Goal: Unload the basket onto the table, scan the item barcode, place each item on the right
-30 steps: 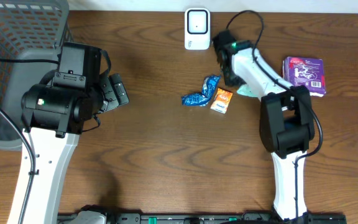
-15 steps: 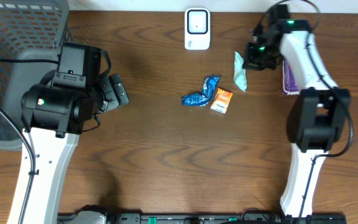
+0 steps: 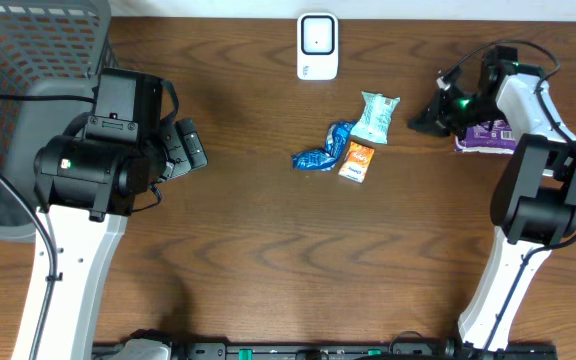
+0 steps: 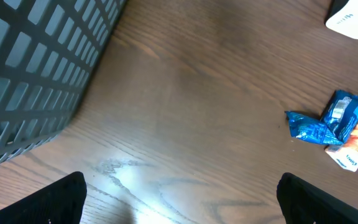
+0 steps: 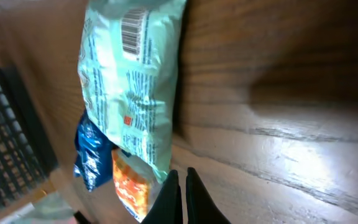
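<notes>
Right hand [image 3: 423,121] has drawn back, pinched shut on nothing. The mint-green snack packet [image 3: 376,117] now lies flat on the counter [image 3: 268,250] just ahead of its tips, short of the scanner [image 3: 317,45]; scan judged outstanding. Only the right wrist view shows the barcode [image 5: 133,27] face-up. Left hand [image 3: 183,148] is wide open, empty.

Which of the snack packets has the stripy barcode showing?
The pale green packet. It has black barcode stripes printed near one end. The blue wrapper also shows a small barcode; the orange packet lying next to it shows none from here.
</notes>
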Controlling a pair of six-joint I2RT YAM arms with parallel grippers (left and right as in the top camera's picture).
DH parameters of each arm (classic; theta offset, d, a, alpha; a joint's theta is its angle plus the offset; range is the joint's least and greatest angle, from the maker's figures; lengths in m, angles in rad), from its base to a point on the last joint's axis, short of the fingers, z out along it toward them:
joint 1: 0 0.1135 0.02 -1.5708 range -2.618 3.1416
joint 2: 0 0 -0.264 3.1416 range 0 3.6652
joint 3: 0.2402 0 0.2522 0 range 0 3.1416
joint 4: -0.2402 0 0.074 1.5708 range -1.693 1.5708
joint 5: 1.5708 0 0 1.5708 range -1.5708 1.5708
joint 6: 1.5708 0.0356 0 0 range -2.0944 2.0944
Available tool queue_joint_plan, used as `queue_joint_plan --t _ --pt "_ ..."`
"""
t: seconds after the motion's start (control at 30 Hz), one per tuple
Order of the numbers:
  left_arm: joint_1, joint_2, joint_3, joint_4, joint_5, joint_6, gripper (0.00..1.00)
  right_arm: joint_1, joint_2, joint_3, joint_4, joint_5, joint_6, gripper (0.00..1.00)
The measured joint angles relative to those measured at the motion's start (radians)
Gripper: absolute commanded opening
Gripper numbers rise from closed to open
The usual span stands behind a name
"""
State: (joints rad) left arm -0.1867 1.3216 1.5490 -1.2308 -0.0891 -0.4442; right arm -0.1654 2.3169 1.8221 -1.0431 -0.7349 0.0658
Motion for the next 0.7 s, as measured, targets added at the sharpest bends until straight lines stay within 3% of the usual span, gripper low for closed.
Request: queue_joint_plan --t 0.1,0.27,0.37,0.6,0.7 --pt "0.000 0.000 0.000 0.000 0.000 0.000 0.98 0.021 0.000 0.002 0.005 0.011 -0.010 0.09" --pt "0.000 0.000 0.000 0.000 0.000 0.000 0.98 0.070 -0.007 0.026 0.027 0.056 0.004 0.31" --pt "0.000 0.000 0.000 0.000 0.000 0.000 0.98 0.115 -0.031 0.045 0.042 0.142 0.041 0.34" --pt "0.000 0.000 0.000 0.000 0.000 0.000 0.98 0.348 -0.076 0.071 0.091 0.580 0.127 0.53" --pt "0.000 0.000 0.000 0.000 0.000 0.000 0.98 0.457 -0.076 0.070 0.111 0.787 0.166 0.55"
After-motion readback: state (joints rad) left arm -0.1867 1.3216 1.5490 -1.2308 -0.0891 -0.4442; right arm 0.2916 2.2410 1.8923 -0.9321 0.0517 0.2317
